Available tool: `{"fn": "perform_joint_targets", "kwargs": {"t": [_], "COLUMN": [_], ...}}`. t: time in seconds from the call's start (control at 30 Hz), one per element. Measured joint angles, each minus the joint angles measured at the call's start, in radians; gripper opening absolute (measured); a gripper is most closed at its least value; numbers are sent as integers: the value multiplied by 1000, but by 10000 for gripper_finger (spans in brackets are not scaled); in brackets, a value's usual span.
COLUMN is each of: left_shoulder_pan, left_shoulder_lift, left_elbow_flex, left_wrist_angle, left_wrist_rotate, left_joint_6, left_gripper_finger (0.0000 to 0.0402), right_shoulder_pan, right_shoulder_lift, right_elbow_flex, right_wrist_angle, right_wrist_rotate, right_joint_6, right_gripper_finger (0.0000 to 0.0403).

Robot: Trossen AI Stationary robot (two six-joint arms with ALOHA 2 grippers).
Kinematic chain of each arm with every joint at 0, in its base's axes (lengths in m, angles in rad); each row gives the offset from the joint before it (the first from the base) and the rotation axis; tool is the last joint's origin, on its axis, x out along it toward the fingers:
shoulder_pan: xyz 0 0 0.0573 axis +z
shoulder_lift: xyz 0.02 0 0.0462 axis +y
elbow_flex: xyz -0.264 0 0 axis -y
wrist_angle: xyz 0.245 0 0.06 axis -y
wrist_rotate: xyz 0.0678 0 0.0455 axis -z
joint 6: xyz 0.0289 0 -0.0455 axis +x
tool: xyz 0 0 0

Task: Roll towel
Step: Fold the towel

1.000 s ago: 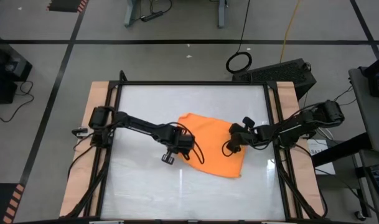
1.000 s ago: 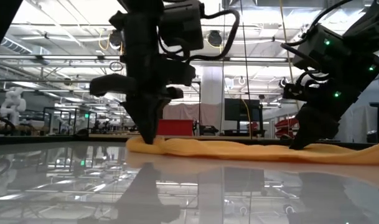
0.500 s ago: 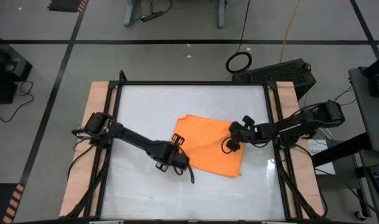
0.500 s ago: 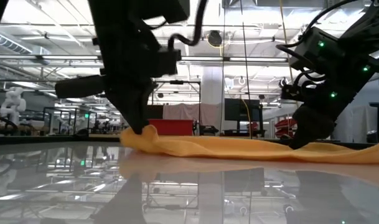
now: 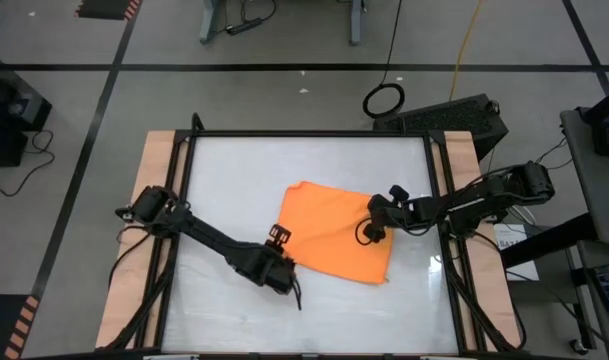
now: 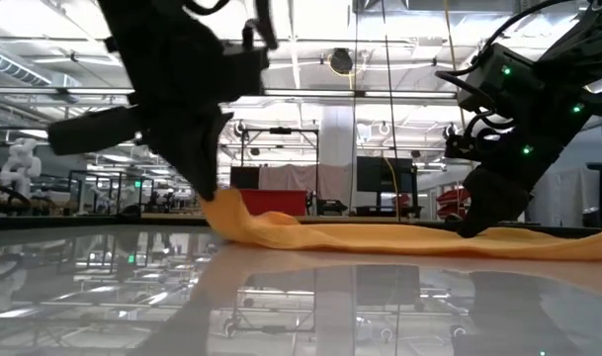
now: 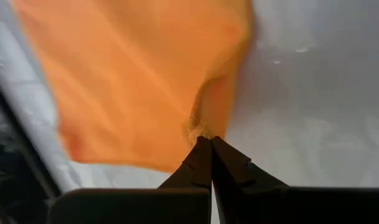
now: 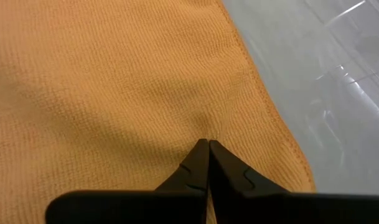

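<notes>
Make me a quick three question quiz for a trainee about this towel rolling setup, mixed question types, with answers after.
1. True or false: the left gripper is shut on the towel.
2. Where is the right gripper? A) pinching the towel near its edge B) raised high above the table
3. Fill in: the towel's colour is ____.

Key: 1 true. 2 A. 3 orange.
</notes>
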Motion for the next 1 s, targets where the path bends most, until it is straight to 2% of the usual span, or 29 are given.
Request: {"fn": "perform_joint_targets", "kwargs": {"t": [0.17,0.4,0.53,0.63,0.83,1.0], "left_shoulder_pan": [-4,-27,-41,-48,-36,42], "left_shoulder_lift": [0,0,0,-15,-109,-131], "left_elbow_flex": [-37,-72,-63,-48,-47,-80], "left_wrist_angle": [-51,-56,-65,-100,-34,106], "left_wrist_rotate": [102,162,162,156,44,18], "left_joint_6": [-78,-100,-125,-149,-170,-121], "left_gripper_finger": [17,93,139,157,161,161], "right_shoulder_pan": [0,0,0,0,1,1], "right_shoulder_lift": [0,0,0,0,0,-5], "right_elbow_flex": [0,0,0,0,0,0], "right_wrist_angle": [0,0,0,0,-3,-7], "right_wrist_rotate": [-3,-5,-8,-9,-12,-24], "right_joint_6": [-4,-11,-13,-15,-18,-19], "right_gripper_finger": [0,0,0,0,0,2]}}
